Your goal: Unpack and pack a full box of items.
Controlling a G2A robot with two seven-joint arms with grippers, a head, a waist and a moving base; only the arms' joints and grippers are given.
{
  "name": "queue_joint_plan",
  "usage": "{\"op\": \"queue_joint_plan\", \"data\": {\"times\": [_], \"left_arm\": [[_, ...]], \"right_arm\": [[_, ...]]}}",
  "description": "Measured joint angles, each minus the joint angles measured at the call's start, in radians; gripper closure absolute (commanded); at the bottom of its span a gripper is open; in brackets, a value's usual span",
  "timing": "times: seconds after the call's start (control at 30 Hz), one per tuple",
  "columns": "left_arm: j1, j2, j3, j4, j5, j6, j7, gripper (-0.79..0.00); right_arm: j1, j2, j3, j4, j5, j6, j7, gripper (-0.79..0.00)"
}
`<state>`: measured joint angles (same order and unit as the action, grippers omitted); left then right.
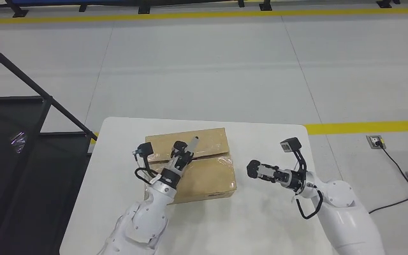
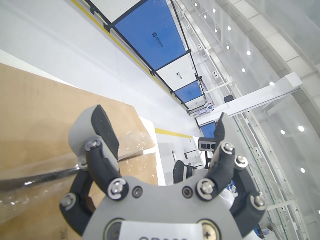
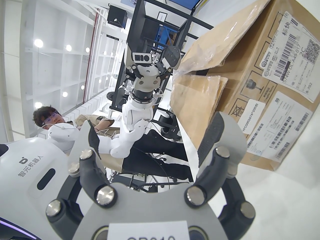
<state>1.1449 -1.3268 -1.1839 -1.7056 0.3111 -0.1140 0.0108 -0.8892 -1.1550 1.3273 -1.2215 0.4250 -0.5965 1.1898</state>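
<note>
A white table (image 1: 268, 210) stands on a pale floor crossed by yellow lines (image 1: 357, 127). A black frame (image 1: 38, 108) rises at its left, and a floor socket (image 1: 375, 141) with a cable lies off to the right.

The left gripper (image 1: 185, 148) is released, its jaws spread wide with nothing between them. Its dark pads (image 2: 103, 128) are well apart in its own wrist view. It hangs over the top of the cardboard box (image 1: 197, 172), near the seam where the two top flaps meet, a little left of the box's middle. Seen from the other arm, one pad is right at the edge of a flap, but whether it touches the cardboard cannot be told.

The box sits closed on the middle of the table, slightly to the left. One top flap (image 3: 225, 26) is lifted a little at the box's right end, leaving a gap over an inner flap. Crumpled clear tape (image 3: 207, 48) clings along its edge.

The right gripper (image 1: 255, 169) is also released and empty, jaws wide. It is well above the table, to the right of the box and apart from it, facing the box's right side. That side carries several printed labels (image 3: 287, 58).
</note>
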Motion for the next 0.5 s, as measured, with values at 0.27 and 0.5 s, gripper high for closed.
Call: {"op": "queue_joint_plan", "data": {"times": [0.27, 0.5], "left_arm": [[0.155, 0.026, -0.203, -0.236, -0.090, -0.054, -0.054, -0.785], [0.268, 0.049, -0.458, -0.215, -0.210, -0.087, -0.131, -0.785]], "right_arm": [[0.097, -0.015, -0.081, -0.045, -0.050, 0.037, -0.050, -0.785], [0.307, -0.074, -0.287, 0.050, -0.088, 0.194, -0.115, -0.785]]}}
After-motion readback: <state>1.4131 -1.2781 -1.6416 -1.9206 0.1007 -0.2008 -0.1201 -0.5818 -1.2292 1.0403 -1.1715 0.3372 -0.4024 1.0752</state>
